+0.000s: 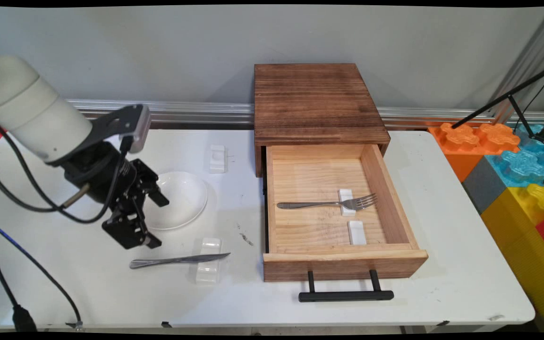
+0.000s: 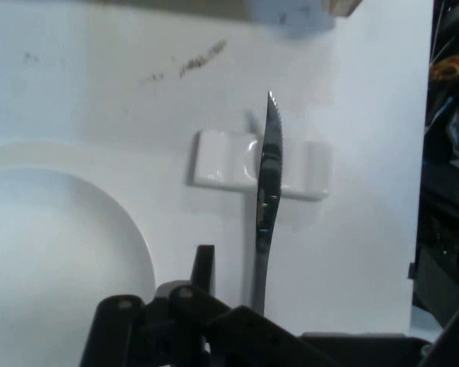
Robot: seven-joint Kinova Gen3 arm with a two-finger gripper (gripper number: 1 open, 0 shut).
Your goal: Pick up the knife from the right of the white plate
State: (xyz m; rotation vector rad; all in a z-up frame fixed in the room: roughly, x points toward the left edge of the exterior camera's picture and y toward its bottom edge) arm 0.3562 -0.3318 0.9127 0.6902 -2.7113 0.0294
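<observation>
My gripper hangs open low over the table's left side, just above the handle end of a steel knife. The knife lies flat, its blade resting across a white cutlery rest. A white bowl-like plate sits right behind the gripper. In the hand view the knife runs up from the linkage across the rest, with one finger to its left and the plate further left. Nothing is held.
A wooden box stands at the back centre, its drawer pulled out. Inside lie a fork on a white rest and a second rest. Another rest sits behind the plate. Coloured foam blocks lie at the right.
</observation>
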